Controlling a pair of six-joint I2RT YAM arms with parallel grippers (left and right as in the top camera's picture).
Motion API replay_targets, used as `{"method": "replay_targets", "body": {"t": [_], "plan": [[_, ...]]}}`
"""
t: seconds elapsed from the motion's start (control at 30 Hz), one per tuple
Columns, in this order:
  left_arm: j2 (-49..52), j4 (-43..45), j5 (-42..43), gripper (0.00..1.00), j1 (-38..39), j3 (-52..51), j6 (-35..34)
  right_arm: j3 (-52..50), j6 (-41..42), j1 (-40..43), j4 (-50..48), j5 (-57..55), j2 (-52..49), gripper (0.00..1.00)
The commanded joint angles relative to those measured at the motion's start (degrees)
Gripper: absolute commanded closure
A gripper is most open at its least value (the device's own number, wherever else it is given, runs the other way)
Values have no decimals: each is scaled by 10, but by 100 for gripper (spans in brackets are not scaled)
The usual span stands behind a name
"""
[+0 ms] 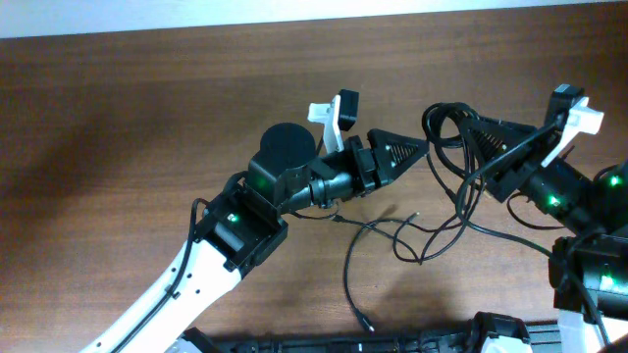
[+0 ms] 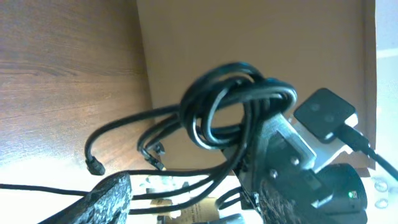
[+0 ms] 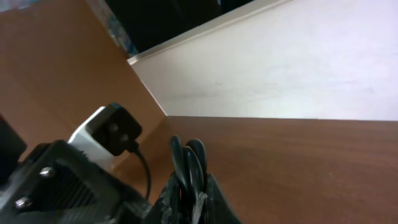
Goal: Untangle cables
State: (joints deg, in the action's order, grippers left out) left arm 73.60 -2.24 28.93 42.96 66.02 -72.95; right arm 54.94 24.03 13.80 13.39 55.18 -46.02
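The cables (image 1: 446,126) form a looped black knot held above the table, with my right gripper (image 1: 469,132) shut on it. In the right wrist view the cords (image 3: 189,158) stand pinched between the fingers of the right gripper (image 3: 194,193). Loose strands (image 1: 424,238) hang down to the wood and end in a small plug (image 1: 367,325). My left gripper (image 1: 420,149) points right, just left of the knot. The left wrist view has the knot (image 2: 230,99) straight ahead, and strands run across the gap of the left gripper (image 2: 186,202), its jaws apart. A plug end (image 2: 94,165) dangles.
The brown wooden table (image 1: 118,127) meets a pale wall (image 1: 294,12) at the back. A black frame (image 1: 392,343) runs along the front edge. The right arm's wrist camera (image 2: 323,115) sits close beside the knot.
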Motion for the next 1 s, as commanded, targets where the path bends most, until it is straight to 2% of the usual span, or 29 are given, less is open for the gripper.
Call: {"method": "replay_targets", "body": {"t": [0.0, 0.63, 0.77, 0.97], "plan": [[1, 7, -24, 37, 2, 12, -10, 4, 3, 0, -6, 37, 5, 96], [17, 48, -35, 51, 17, 12, -14, 4, 1, -50, -24, 57, -10, 96], [17, 48, -46, 60, 17, 12, -14, 4, 1, -52, -23, 59, -10, 96], [17, 48, -64, 65, 17, 12, -14, 4, 1, -52, -23, 62, -10, 96]]}}
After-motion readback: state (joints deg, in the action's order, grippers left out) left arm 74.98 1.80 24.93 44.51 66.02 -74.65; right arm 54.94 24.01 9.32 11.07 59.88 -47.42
